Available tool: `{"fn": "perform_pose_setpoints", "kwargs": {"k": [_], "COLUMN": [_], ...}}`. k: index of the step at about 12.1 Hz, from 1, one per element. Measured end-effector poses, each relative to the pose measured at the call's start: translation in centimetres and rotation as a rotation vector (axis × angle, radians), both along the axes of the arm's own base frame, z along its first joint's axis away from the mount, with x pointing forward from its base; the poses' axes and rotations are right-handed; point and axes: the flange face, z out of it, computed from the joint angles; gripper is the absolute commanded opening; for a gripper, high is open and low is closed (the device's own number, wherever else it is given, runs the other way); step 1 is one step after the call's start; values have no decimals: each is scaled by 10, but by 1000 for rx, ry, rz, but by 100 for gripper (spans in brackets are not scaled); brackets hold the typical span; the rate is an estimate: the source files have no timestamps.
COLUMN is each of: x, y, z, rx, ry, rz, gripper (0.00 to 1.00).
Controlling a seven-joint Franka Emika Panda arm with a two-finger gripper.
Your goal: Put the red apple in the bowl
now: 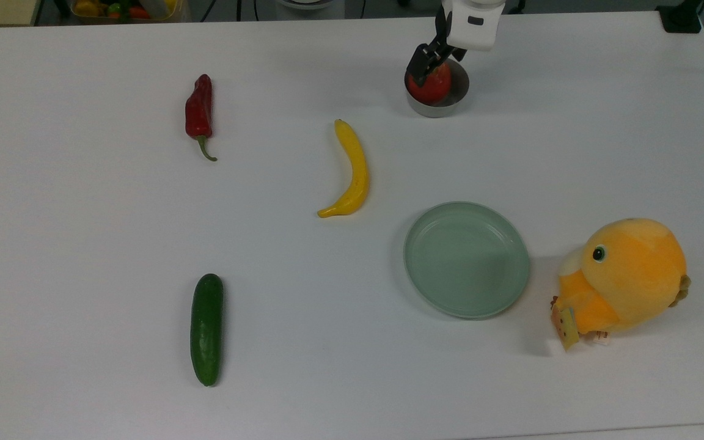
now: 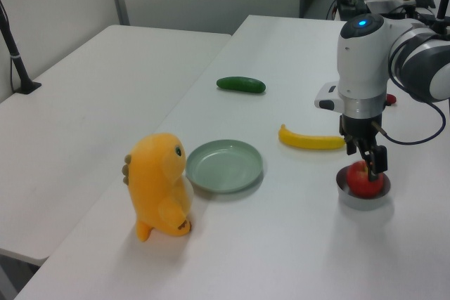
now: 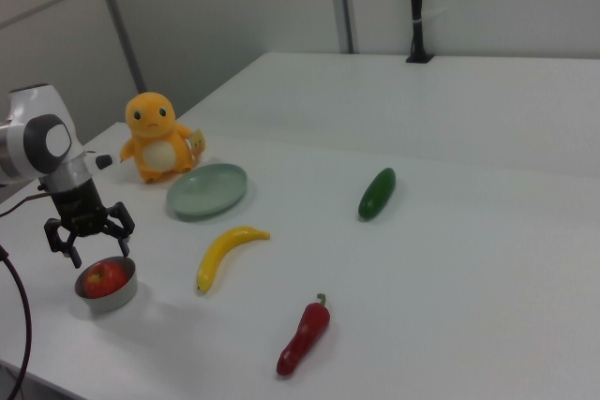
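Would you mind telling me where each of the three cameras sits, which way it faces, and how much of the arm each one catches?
Top view: high above the table, looking almost straight down; the gripper and wrist enter at the far edge.
Left view: at a table corner behind the orange plush toy, looking along the table; shows the arm's white forearm and wrist.
Right view: at the opposite end, beside the chili pepper, looking back toward the toy; shows the wrist and open gripper.
All three share the red apple resting in the bowl, with the gripper just above it.

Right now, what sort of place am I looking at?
Probably a robotics lab: a white robot arm's gripper hangs open over a red apple in a grey bowl, on a white table with test props and partition walls.
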Motion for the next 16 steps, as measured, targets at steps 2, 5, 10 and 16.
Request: {"fn": "perform_pose_setpoints", "kwargs": {"k": [2,5,10,16], "x": [1,8,61,100], "y": [1,1,-68,-185], "z": [3,19,85,122], "rx": [3,20,83,109], "ry": [-5,-40,-179,-248], "rz": [0,-76,-626,-846], "gripper": [100,100,100,100]}}
